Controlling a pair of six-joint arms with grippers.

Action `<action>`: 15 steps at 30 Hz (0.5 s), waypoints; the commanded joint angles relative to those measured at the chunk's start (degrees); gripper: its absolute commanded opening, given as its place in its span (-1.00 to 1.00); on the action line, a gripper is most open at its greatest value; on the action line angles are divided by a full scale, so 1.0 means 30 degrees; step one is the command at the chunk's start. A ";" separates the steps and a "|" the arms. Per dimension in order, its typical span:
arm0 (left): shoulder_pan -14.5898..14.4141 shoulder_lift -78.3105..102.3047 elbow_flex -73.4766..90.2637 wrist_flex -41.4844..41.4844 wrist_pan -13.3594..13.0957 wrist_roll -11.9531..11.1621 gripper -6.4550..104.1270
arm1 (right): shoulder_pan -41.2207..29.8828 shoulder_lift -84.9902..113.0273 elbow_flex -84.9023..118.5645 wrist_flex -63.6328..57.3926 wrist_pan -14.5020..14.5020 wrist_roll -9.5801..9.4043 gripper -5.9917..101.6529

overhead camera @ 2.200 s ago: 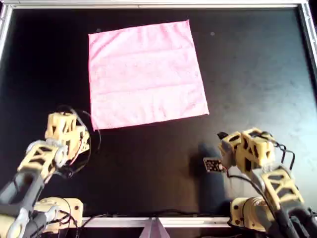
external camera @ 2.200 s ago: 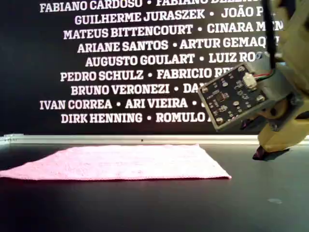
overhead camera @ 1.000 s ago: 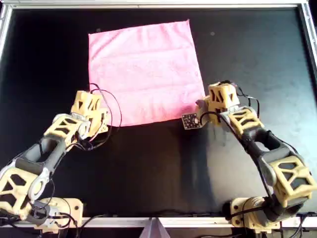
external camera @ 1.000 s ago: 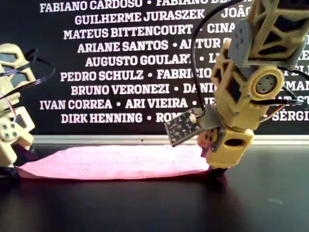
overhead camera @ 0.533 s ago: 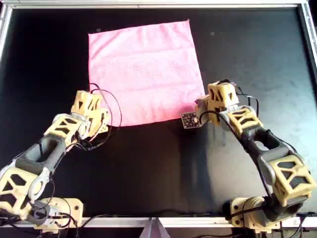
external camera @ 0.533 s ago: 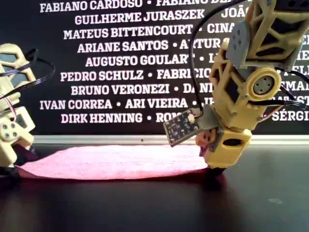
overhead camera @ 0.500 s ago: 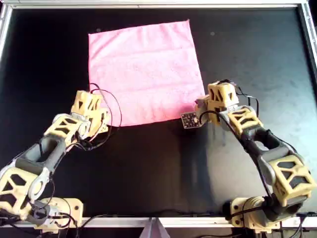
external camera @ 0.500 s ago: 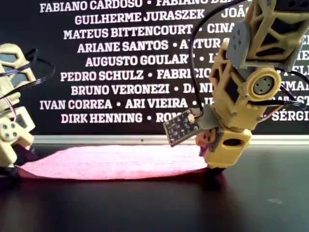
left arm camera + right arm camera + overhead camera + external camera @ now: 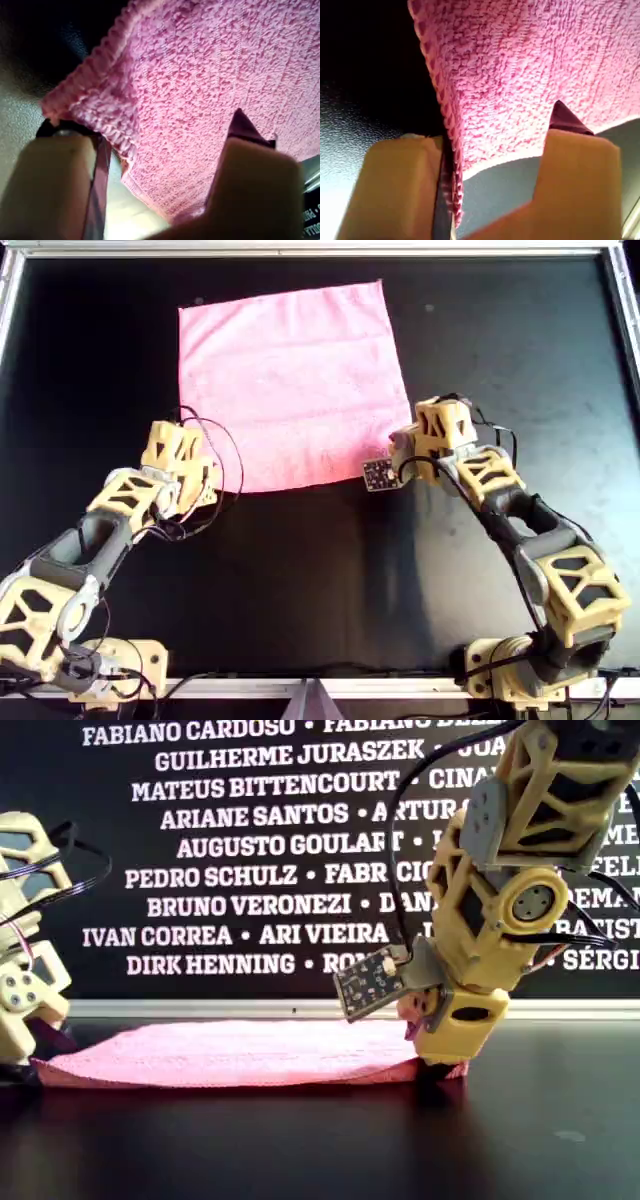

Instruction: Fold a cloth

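**Pink cloth flat on a black tabletop, an arm at each of its two near corners**

The black tabletop (image 9: 520, 350) fills the overhead view. The cloth (image 9: 290, 380) lies spread flat on it as a single layer, in the far half and a little toward the overhead view's left. It is roughly square, so neither axis is clearly the long one. Its near edge runs across the view, between my two arms.

One arm (image 9: 120, 505) reaches to the near corner at the overhead view's left. The other arm (image 9: 500, 500) reaches to the near corner at the overhead view's right. Both touch down right at the cloth's edge. The wrist views do not show me which arm is first and which is second.

My first end effector (image 9: 160, 150) is spread apart, with a hemmed corner of the cloth lying in the gap between its two fingers. My second end effector (image 9: 490, 150) is likewise released and straddles a corner.

From both end effectors the body of the cloth stretches away toward the far side of the tabletop. I judge the coming fold would carry the near edge that way, both corners together.
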 commanded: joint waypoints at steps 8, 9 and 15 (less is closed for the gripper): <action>0.0557 0.0088 -0.0176 -0.0205 -0.0117 -0.0088 0.41 | 0.0059 0.0615 -0.0557 -0.0498 0.0117 0.0088 0.08; 0.0527 0.0146 -0.0205 -0.0205 -0.0117 -0.0088 0.34 | 0.0029 0.0615 -0.0703 -0.0498 0.0117 0.0088 -0.03; 0.0674 0.0322 -0.0234 -0.0205 0.0205 -0.0059 -0.20 | 0.0088 0.0586 -0.1113 -0.0557 0.0117 0.0088 -0.59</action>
